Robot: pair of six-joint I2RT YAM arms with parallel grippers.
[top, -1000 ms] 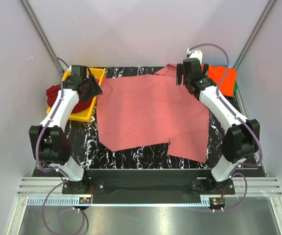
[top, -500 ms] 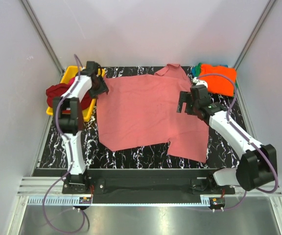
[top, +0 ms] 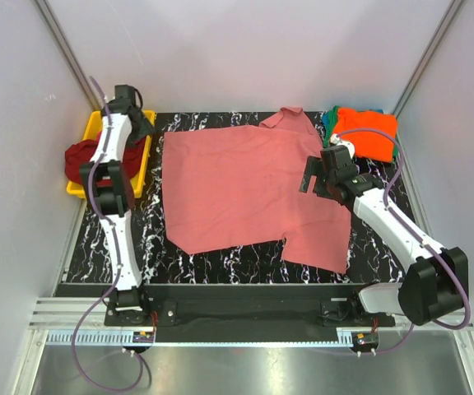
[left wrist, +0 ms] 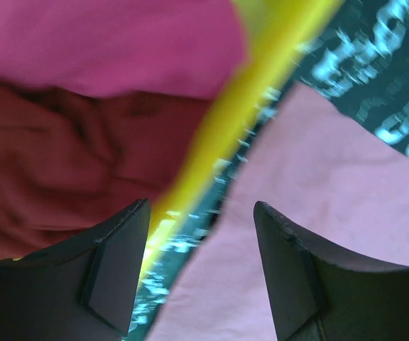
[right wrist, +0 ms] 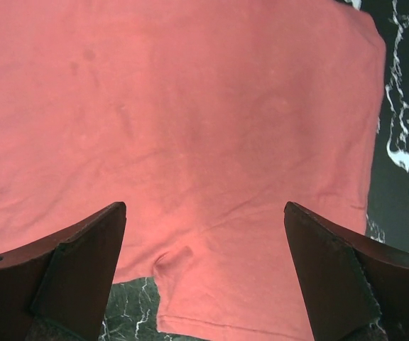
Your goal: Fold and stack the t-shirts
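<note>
The pink t-shirt (top: 249,185) lies spread flat, marble table (top: 220,265) showing along its near edge. Above it the right gripper (right wrist: 204,213) gapes empty; the left gripper (left wrist: 201,213), likewise parted, hangs over the yellow bin (top: 91,129) rim, dark red garments (top: 81,158) inside.

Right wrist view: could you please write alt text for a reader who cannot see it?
A salmon-pink t-shirt lies spread flat and fills most of the picture. Two dark fingers stand wide apart at the bottom corners, holding nothing. A black, white-veined table shows along the right edge and bottom.
</note>
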